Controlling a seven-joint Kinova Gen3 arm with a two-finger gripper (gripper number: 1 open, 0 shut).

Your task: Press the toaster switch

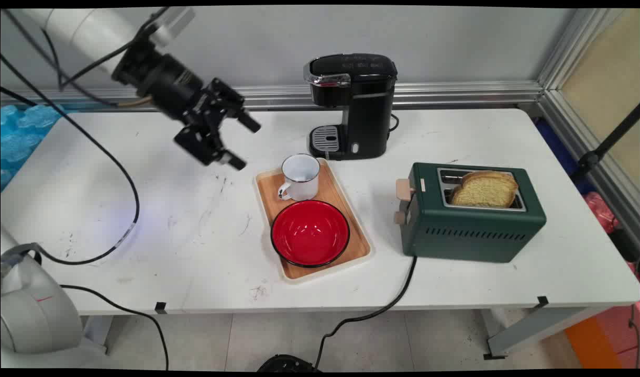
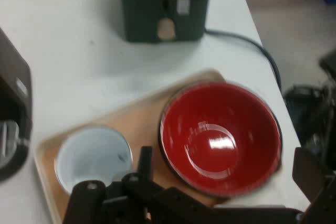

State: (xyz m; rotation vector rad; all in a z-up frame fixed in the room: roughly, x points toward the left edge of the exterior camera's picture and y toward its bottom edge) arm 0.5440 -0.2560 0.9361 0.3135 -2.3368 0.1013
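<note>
**Gripper raised left of the tray, spread wide, nothing held**

The white arm is seen entering from the upper left of the main view, its wrist angled down and to the right. The black two-finger gripper (image 1: 242,143) is held in the air above the white table (image 1: 168,220), up and to the left of the tray. Its fingers are spread wide apart; nothing is gripped between them and nothing is touched. In the hand view one finger (image 2: 144,163) is seen at lower centre and the other at the lower right edge, with the mug and bowl lying beyond them.

Nearest the gripper is the white enamel mug with a dark rim (image 1: 300,177), standing upright at the far end of the light wooden rectangular tray (image 1: 359,243), handle turned toward the near left. Nothing can be made out inside it. Just in front of it on the same tray sits the red round bowl with a black rim (image 1: 310,233), also with nothing seen in it; mug and bowl are very close, contact cannot be told.

Behind the tray, near the wall, a black single-serve coffee machine (image 1: 357,104) is placed. To the tray's right, well apart, a dark green two-slot toaster (image 1: 472,222) is set with a slice of bread (image 1: 484,189) standing in its slot and a black cord (image 1: 383,309) running off the table's near edge.
</note>
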